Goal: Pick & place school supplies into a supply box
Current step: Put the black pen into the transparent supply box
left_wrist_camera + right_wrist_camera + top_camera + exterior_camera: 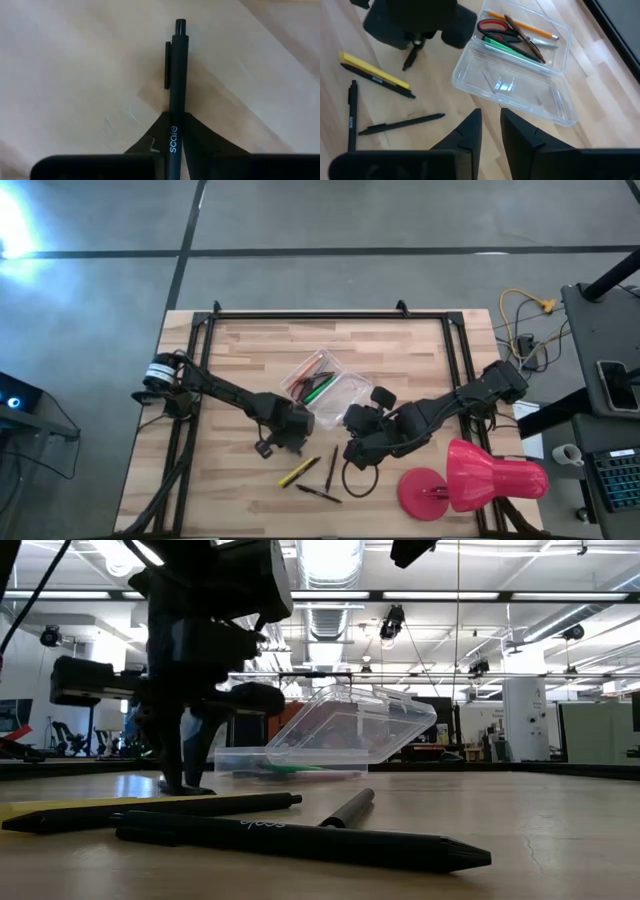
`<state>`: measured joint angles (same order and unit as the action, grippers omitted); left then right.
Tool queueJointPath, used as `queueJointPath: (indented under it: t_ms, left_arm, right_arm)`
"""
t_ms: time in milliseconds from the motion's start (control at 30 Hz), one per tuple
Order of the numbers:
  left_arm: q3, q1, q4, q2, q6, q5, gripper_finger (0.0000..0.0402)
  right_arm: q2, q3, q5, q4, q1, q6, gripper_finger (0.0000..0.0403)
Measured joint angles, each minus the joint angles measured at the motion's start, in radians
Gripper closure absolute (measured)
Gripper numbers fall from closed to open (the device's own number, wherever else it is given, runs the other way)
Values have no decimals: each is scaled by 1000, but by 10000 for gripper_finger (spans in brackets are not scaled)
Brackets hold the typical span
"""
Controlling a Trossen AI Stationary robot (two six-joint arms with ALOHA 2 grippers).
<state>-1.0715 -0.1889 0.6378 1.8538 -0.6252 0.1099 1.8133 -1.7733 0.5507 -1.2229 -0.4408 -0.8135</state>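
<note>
Supply box [325, 387] mid-table, lid open, already holds scissors [492, 26], pencil [522, 23], green pen [507, 46]; left gripper [170, 145] clamps a dark pen [176, 75]; right gripper [490, 125] empty, fingers slightly parted; yellow marker [299, 471], three pens left.

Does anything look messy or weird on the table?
Nothing's broken or spilled. A yellow marker and dark pens lie scattered at different angles on the table, outside the open supply box. The left tool grips another pen.

Open clear supply box [330, 385]; loose dark pens [318, 494] beside it.
</note>
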Motion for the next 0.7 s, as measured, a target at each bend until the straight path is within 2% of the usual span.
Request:
queueJointPath:
  t_ms: [133, 200, 333, 400, 533, 633, 700]
  left_arm:
    - [-2, -15, 6, -66, 231, 10, 390]
    - [11, -25, 43, -124, 412, 39, 392]
    - [50, -23, -46, -316, 795, 46, 393]
    - [100, -4, -109, -414, 950, 16, 393]
    - [191, 107, -291, -579, 1183, -107, 392]
    - [245, 242, -383, -588, 1264, -127, 390]
    - [267, 319, -426, -545, 1291, -94, 389]
  right_arm:
    - [0, 0, 0, 0, 0, 16, 344]
    - [0, 0, 0, 0, 0, 23, 344]
    - [0, 0, 3, -1, 0, 4, 344]
    - [0, 0, 15, 0, 0, -14, 344]
    - [0, 0, 64, 0, 0, -59, 344]
    - [0, 0, 81, 0, 0, -55, 344]
    - [0, 0, 82, 1, 0, -51, 344]
